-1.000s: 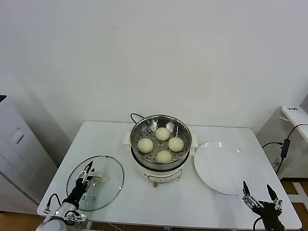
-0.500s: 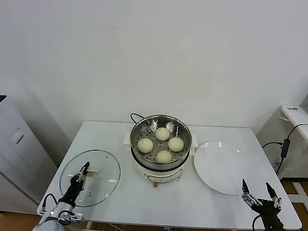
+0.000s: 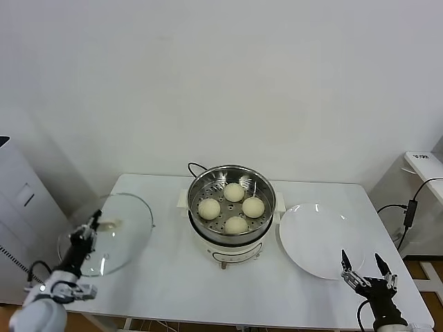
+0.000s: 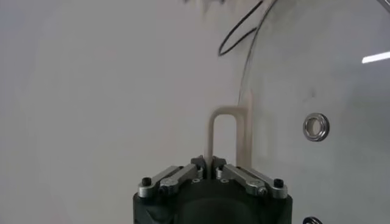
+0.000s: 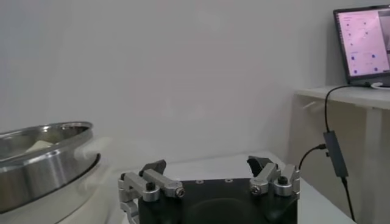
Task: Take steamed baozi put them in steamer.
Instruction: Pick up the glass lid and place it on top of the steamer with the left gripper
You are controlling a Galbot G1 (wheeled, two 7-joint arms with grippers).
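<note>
L claw (image 3: 88, 228) grips glass lid (image 3: 114, 232) (4 baozi (image 3: 234, 192) in steamer (image 3: 201, 181))

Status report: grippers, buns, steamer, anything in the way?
Left gripper shut on glass lid handle, lid lifted. Right gripper open, idle near plate. Four baozi in steamer. Nothing blocking.

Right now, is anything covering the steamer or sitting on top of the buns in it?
No. The steamer is uncovered, all four baozi showing. The glass lid is off to the left, lifted, its handle pinched in the left hand.
</note>
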